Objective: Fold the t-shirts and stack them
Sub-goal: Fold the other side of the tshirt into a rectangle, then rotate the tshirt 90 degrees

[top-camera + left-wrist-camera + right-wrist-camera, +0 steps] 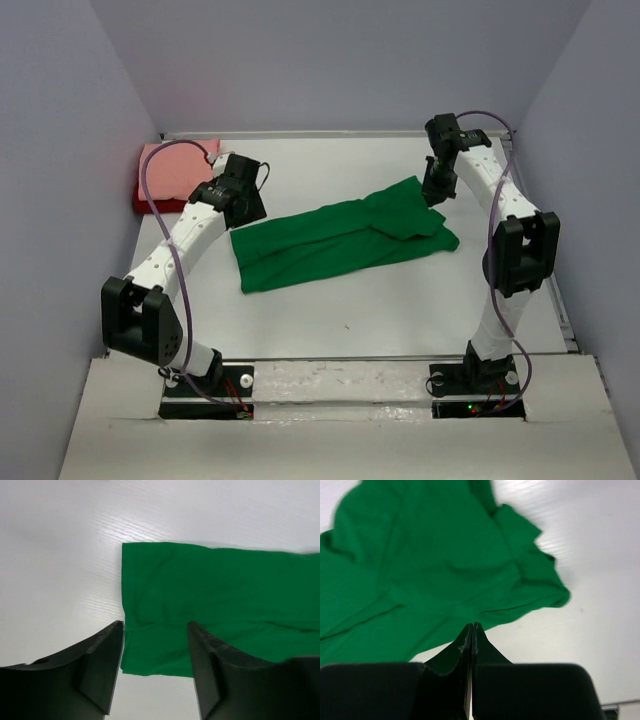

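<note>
A green t-shirt [340, 240] lies folded lengthwise into a long strip across the middle of the white table, with its rumpled sleeve end to the right. My left gripper [243, 207] hovers open over the strip's left end. In the left wrist view, the shirt's corner [150, 655] shows between the spread fingers of the left gripper [155, 626]. My right gripper [436, 192] is at the shirt's far right edge. In the right wrist view its jaws [471, 626] are shut with nothing seen between them, and the shirt [430, 570] lies just beyond the tips.
A stack of folded pink and red cloth [168, 172] sits at the back left corner. Grey walls enclose the table [400, 310] on the left, back and right. A rail runs along the near edge by the arm bases.
</note>
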You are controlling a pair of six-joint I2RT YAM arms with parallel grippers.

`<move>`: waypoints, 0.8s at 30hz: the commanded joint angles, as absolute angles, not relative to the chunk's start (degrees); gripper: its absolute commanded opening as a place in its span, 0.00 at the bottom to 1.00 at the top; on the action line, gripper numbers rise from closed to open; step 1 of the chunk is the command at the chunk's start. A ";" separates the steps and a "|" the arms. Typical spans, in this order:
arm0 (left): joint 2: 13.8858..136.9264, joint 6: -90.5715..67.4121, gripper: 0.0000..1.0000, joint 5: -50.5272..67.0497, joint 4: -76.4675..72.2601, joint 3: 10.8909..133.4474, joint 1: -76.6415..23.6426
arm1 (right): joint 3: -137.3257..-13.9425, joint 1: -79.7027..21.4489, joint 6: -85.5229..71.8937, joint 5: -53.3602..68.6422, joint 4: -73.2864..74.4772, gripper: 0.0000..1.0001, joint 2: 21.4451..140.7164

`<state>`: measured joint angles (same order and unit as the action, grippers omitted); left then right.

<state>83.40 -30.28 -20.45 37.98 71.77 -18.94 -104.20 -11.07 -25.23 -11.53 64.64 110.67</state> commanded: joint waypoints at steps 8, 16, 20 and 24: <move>84.37 -24.44 0.00 -12.48 35.60 70.49 -19.69 | -112.05 -11.95 -21.97 4.31 58.88 0.00 115.92; 90.52 -21.10 0.00 -11.17 33.93 74.52 -19.42 | -125.50 -11.95 -23.03 7.55 63.37 0.00 128.84; 92.37 -19.60 0.00 -4.41 31.30 75.06 -19.16 | -125.25 -11.95 -21.28 7.47 61.44 0.00 130.17; 93.51 -18.55 0.00 -0.27 29.01 74.71 -18.55 | -122.79 -11.95 -19.52 4.05 61.17 0.00 130.34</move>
<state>93.71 -21.19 -6.28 32.21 72.60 -19.35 -123.15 -11.70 -21.96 6.02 61.47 131.61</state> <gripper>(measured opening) 0.014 0.010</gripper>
